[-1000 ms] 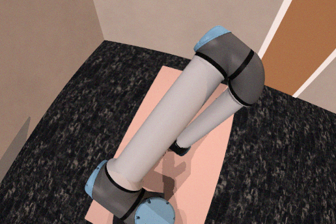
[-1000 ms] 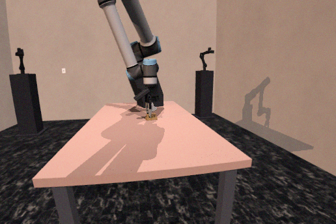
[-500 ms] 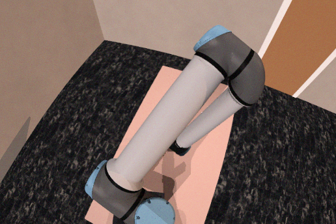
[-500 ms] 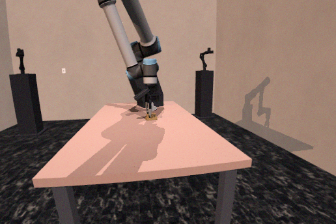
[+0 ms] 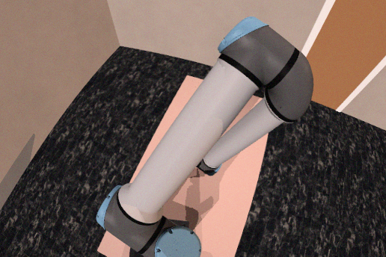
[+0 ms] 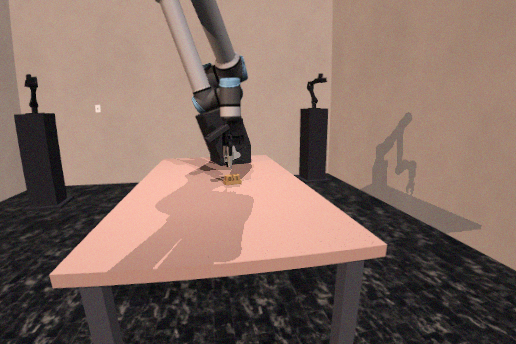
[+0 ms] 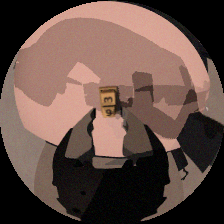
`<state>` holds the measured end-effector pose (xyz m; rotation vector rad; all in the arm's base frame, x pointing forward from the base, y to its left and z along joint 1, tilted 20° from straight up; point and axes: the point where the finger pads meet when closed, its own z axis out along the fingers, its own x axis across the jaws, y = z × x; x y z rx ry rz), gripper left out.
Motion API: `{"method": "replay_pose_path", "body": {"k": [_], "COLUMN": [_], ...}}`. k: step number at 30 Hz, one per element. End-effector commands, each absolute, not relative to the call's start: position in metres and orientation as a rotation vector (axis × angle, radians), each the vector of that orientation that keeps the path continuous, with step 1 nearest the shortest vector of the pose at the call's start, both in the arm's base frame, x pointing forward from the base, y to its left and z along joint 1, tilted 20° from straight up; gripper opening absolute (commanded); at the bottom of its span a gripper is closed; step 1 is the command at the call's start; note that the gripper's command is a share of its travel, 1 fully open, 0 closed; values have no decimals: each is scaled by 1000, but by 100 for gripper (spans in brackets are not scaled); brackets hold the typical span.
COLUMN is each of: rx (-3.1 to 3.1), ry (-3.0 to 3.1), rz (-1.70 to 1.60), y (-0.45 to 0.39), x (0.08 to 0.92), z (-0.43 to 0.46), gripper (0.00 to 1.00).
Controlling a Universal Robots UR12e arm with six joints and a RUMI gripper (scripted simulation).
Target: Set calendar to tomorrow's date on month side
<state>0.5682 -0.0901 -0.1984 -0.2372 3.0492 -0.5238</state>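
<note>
The small yellow-brown calendar (image 6: 232, 182) stands on the table; its front markings are too small to read surely in the exterior view. In the wrist view, one cube (image 7: 108, 99) shows a 3 on top, and the cube nearer the gripper (image 7: 108, 112) shows a 9 or 6, both turned sideways in that view. Both cubes appear to sit in line in the tray. My gripper (image 6: 230, 168) (image 7: 108, 108) is partly open and empty, just above the calendar, its fingertips either side of the nearer cube's end in the wrist view. The arm hides the calendar in the top view.
The calendar stands on the long pink table (image 5: 227, 224) (image 6: 293, 215), in the arm's shadow. Two dark pedestals (image 6: 40, 155) (image 6: 313, 145) with small black arms stand on the floor beyond the table, one on each side. Walls stand behind and to the right.
</note>
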Motion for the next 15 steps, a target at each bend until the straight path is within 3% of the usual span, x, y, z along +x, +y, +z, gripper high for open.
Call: {"method": "replay_pose_path", "body": {"k": [1, 12, 13, 15], "rx": [-237, -237, -237, -237], "ry": [3050, 3050, 3050, 3050], "rz": [-524, -524, -524, -524], "y": [-82, -78, -78, -78], "x": [567, 566, 566, 566], "z": [-176, -162, -162, -162], "gripper": [28, 28, 100, 100]}}
